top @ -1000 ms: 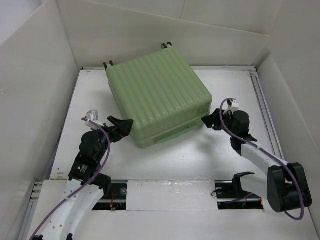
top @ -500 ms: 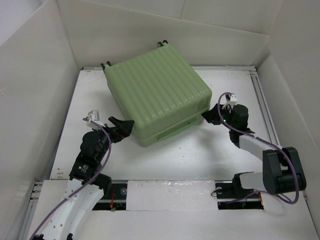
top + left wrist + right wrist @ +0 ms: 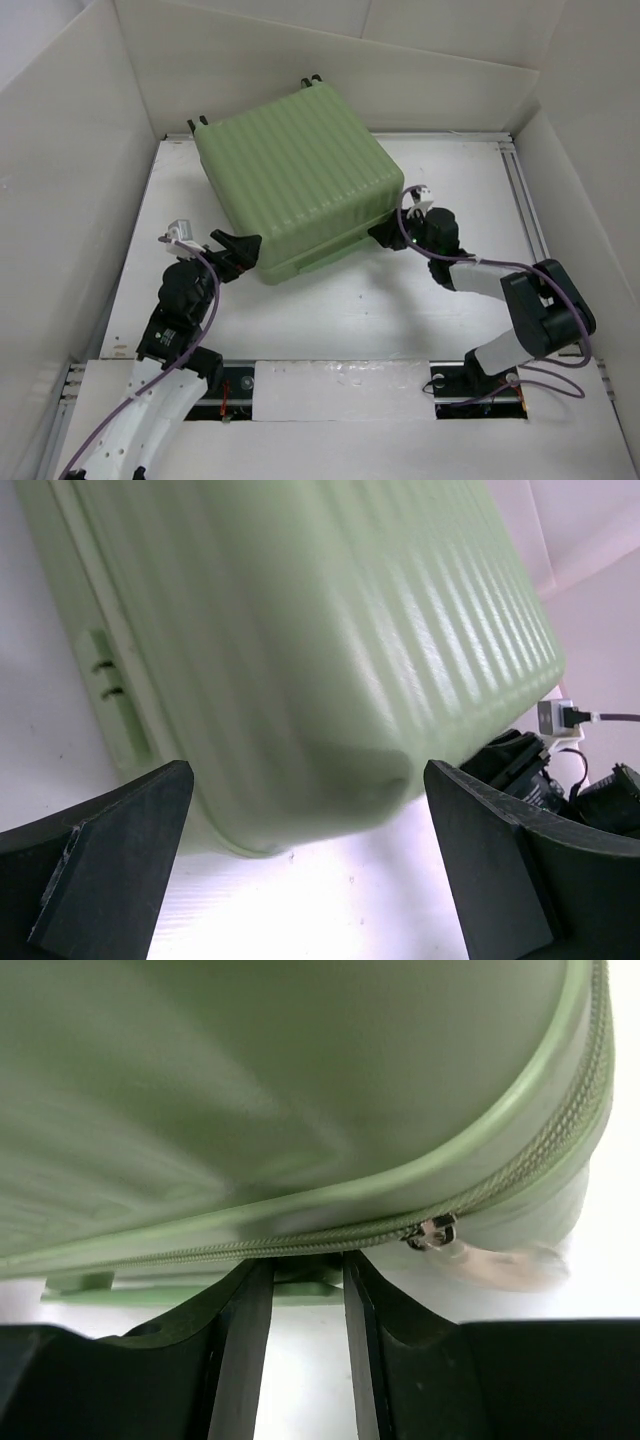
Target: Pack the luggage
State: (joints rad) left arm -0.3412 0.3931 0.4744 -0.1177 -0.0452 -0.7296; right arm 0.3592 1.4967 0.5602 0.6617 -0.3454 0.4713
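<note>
Closed green luggage point(image 3: 290, 170) flat on the surface point(image 3: 340, 310), back wheels point(image 3: 310, 80) barely peeking, left fingers point(image 3: 110, 860) spread wide at its near corner, right fingers point(image 3: 245, 1360) close together under blurred zipper seam point(image 3: 300, 1242), grip unclear.

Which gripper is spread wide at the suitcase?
The left gripper: its fingers stand far apart, flanking the suitcase's near corner. The right gripper's fingers are close together just under the zipper.

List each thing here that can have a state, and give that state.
suitcase: closed, lying flat on the table.
zip: shut along the stretch in view.
left gripper: wide open, empty, at the suitcase's near corner.
right gripper: open only a narrow gap, tips at the suitcase's edge below the zip, nothing seen held.
</note>
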